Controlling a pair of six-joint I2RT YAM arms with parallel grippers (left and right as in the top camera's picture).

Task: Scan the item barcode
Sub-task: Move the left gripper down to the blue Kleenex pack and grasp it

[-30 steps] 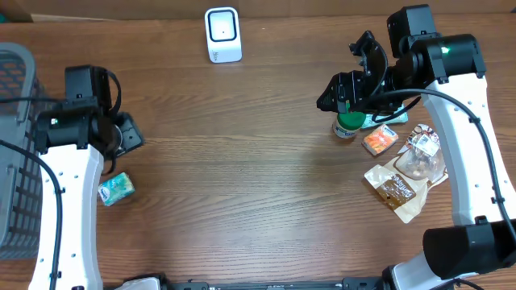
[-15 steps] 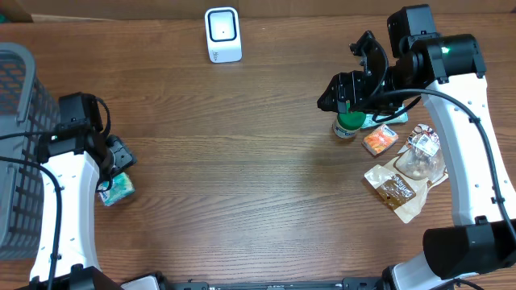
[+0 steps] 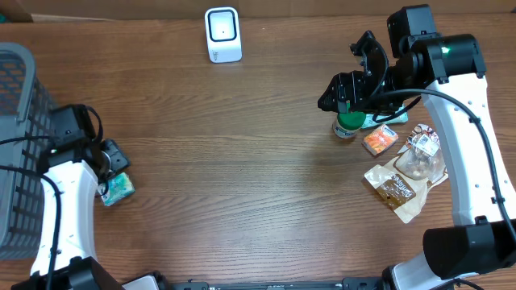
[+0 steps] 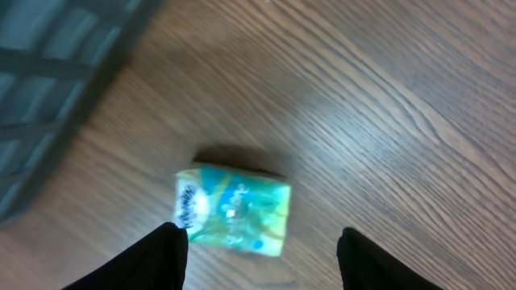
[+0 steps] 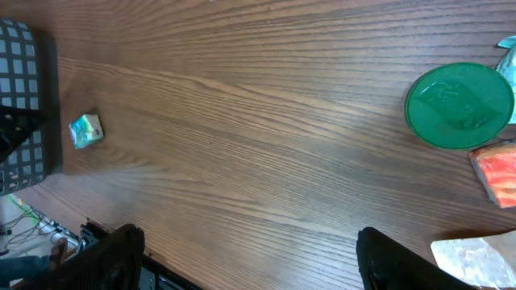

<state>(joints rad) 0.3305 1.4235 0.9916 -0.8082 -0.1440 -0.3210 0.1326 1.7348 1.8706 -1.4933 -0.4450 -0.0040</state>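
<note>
A small green-and-blue packet (image 3: 117, 188) lies flat on the wooden table near the left edge. My left gripper (image 3: 113, 163) hovers just behind it, open. In the left wrist view the packet (image 4: 234, 211) sits between and just ahead of the open gripper (image 4: 262, 250), touching neither finger. The white barcode scanner (image 3: 223, 35) stands at the back centre. My right gripper (image 3: 348, 72) is raised above a green-lidded jar (image 3: 347, 126), open and holding nothing (image 5: 250, 258).
A grey mesh basket (image 3: 18, 145) stands at the far left, close to the left arm. Beside the jar (image 5: 459, 105) lie an orange packet (image 3: 379, 141), a clear bag (image 3: 421, 157) and a brown pouch (image 3: 395, 191).
My left arm has drawn back toward the left and front, bringing its gripper down close to the green packet. The right arm has not moved.
</note>
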